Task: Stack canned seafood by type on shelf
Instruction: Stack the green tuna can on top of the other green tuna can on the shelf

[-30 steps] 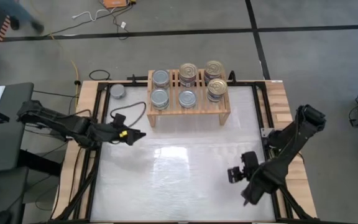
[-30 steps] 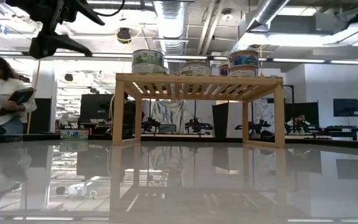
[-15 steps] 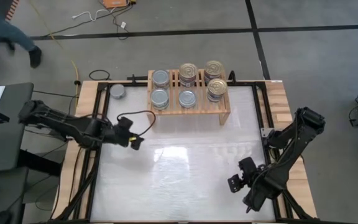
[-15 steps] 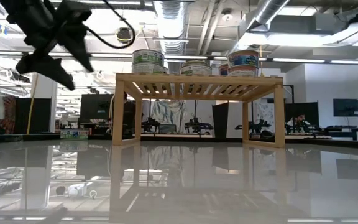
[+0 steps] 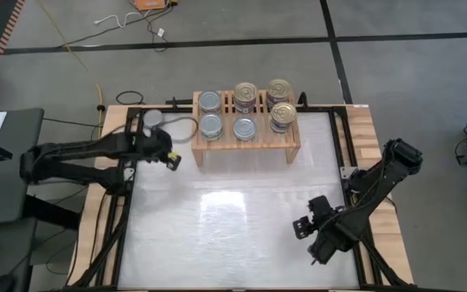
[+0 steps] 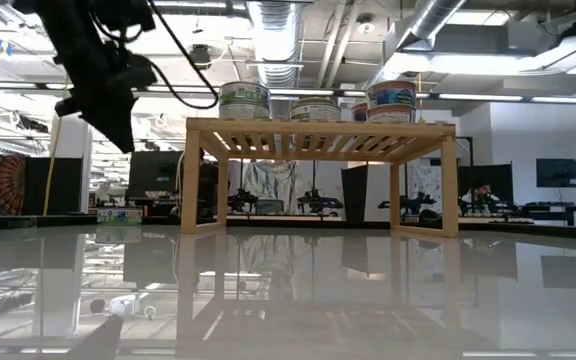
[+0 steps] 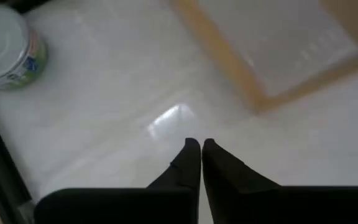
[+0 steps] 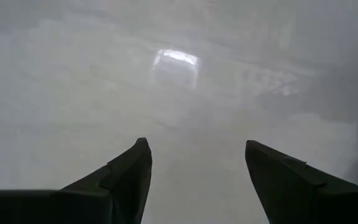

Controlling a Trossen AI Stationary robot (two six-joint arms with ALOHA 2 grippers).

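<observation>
Risk of a knocked shelf leg

Left tool [image 5: 173, 159], fingers pressed together and empty, hangs just beside the shelf [image 5: 246, 148]; the loose can [image 5: 153, 120] stands near, behind it; swinging over could clip the leg and shake the stacked cans [image 5: 282, 116]; right tool [image 5: 302, 228], jaws spread, waits well apart.
</observation>
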